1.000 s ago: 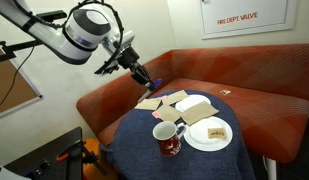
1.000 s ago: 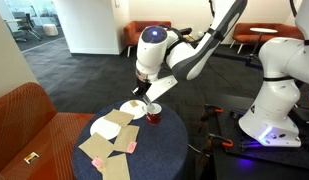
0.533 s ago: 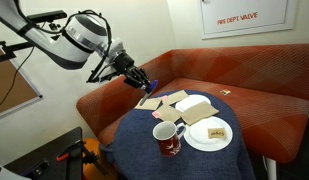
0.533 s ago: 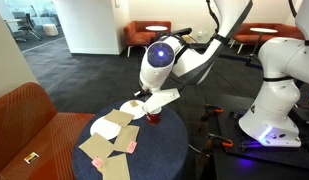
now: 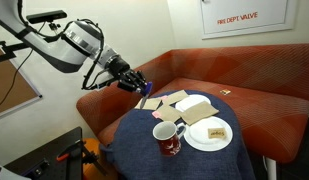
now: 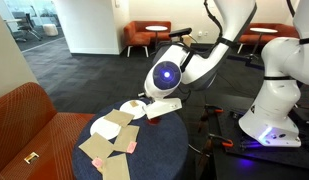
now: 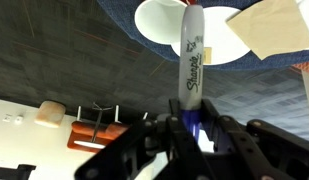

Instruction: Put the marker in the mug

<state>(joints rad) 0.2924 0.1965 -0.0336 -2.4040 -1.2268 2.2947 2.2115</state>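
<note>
My gripper is shut on the marker, a pale stick with dark writing that points out from the jaws in the wrist view. In an exterior view the gripper hangs above the table's far left edge, well back from the mug. The dark red mug with a white handle stands upright at the table's front, next to the plate. In an exterior view the arm hides most of the mug.
A round table with a dark blue cloth holds a white plate with a small item on it, and tan papers further back. A red sofa curves behind. The plate also shows in the wrist view.
The arm has swung left and lower in an exterior view; the gripper, still holding the marker, shifted slightly left and down near the table's far edge. Mug and plate have not moved.
</note>
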